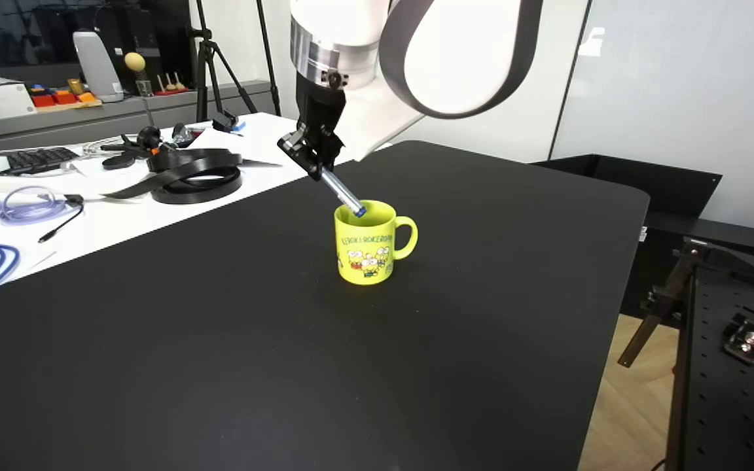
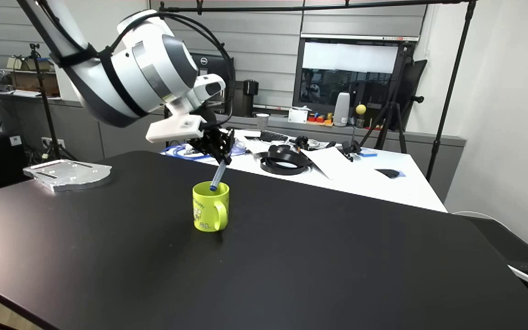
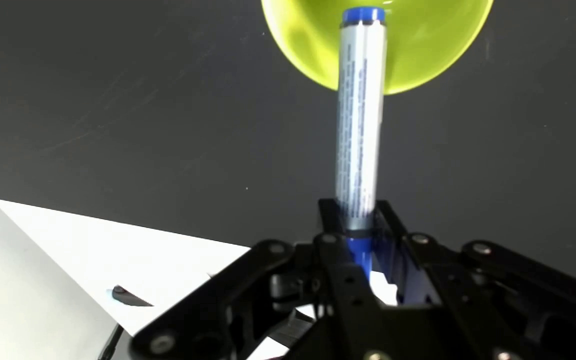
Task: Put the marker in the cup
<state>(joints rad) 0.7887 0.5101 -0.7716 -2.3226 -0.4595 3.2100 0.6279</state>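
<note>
Claw (image 3: 356, 212) grips 1 slanted cylindrical marker (image 3: 360, 115) over glossy mug (image 1: 365, 252).

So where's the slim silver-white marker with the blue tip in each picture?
In an exterior view: the slim blue-tipped marker, a little above and left of centre.
In an exterior view: the marker, left of centre.
Wrist view: the marker, right of centre, running down from near the top edge.
Shared landmark: the bright yellow-green mug, behind the tip each time.
</note>
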